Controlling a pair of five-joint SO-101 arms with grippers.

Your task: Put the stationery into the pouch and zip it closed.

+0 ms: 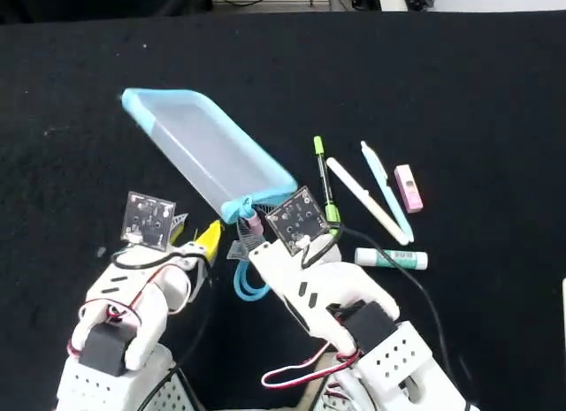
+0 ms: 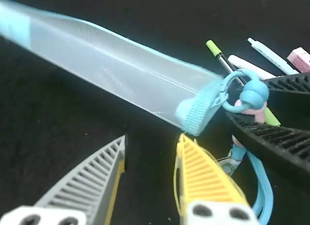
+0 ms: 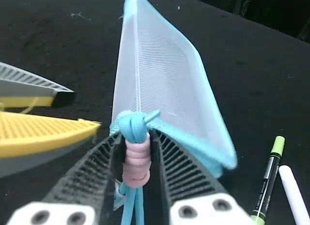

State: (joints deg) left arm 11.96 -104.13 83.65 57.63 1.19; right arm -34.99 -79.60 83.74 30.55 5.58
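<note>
Two grippers meet at the near end of the pouch (image 1: 208,150), which lies mid-table and slants toward the far left corner. The right gripper (image 3: 138,138) is clamped on the pink bead (image 3: 137,162) of the zip cord. The left gripper (image 2: 152,140) waits just beside it, fingers part open. The pouch looks like light, limp mesh that will likely slide and fold, so its woven end tab (image 2: 198,113) seems the firmest hold. Three pens (image 1: 364,199), an eraser (image 1: 408,187) and a tube (image 1: 392,259) lie toward the right edge, with bare table between them and the pouch.
</note>
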